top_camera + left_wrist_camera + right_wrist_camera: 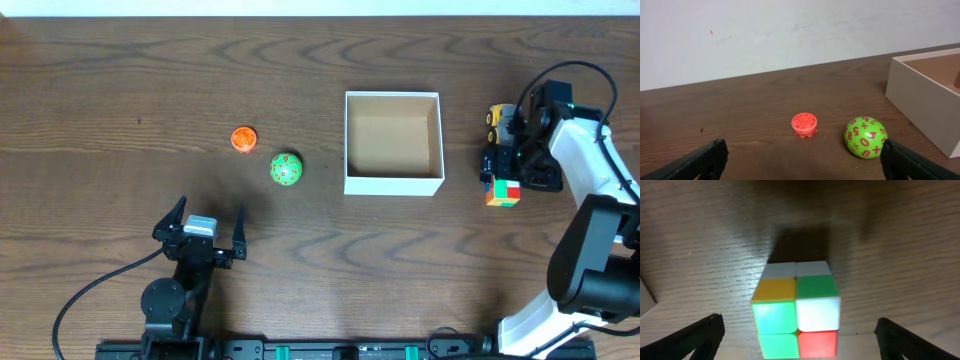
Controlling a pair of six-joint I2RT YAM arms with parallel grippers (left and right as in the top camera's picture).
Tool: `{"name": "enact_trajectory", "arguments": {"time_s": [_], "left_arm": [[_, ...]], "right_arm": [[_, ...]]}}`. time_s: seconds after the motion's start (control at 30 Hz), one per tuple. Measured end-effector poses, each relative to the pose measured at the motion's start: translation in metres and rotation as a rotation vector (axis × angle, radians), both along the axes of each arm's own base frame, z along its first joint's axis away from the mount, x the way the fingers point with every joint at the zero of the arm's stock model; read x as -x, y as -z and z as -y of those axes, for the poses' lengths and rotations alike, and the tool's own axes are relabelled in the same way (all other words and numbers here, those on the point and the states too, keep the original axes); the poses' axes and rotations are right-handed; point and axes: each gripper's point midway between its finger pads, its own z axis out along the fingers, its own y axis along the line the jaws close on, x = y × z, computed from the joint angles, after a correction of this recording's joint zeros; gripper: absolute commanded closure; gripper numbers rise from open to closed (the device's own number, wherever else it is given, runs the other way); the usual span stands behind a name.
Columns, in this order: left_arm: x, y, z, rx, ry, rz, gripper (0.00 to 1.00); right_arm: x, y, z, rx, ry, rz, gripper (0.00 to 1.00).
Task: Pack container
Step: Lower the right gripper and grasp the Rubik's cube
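Left gripper sits nearest us, jaws spread wide w/ nothing between them, well above the surface at abt 7 o'clock from the container. Next out, at the container's 4 o'clock, the right gripper hangs over a multicolour cube. Its wrist view shows both fingers well clear of the cube's sides, so it's spread too, gripping nothing. Further on, a green ball lies at the container's 9 o'clock, w/ a small orange disc just beyond at 10 o'clock. A yellow toy is farthest, abt 2 o'clock, too small to make out.

Container stands upright, mouth up, mid-surface; overhead shows nothing inside. We judge it light & flimsy: thin white walls and a cardboard inside, so it'd prob. slide if nudged, and a wall would buckle under a hard pinch. If it must move, the best hold is one wall at the rim nr a corner, where it's stiffest. Better to leave it & drop the toys in from above.

Writing: the ball carries red digits & maths signs; we read 8, 0 and a +. No brand or label shows on container, cube or disc.
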Motion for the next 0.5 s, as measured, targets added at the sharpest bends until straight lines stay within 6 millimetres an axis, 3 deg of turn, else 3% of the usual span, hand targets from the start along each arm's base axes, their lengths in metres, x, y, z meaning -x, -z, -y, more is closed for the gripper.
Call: {"name": "enact_trajectory", "arguments": {"time_s": [0.2,0.5], "left_arm": [[0.0,0.0,0.0,0.0,0.0,0.0,0.02],[0.0,0.0,0.0,0.0,0.0,0.0,0.02]], "right_arm": [[-0.007,0.006,0.012,0.024,0.032,0.051,0.01],[-0.011,0.017,0.007,-0.007,0.03,0.086,0.01]]}}
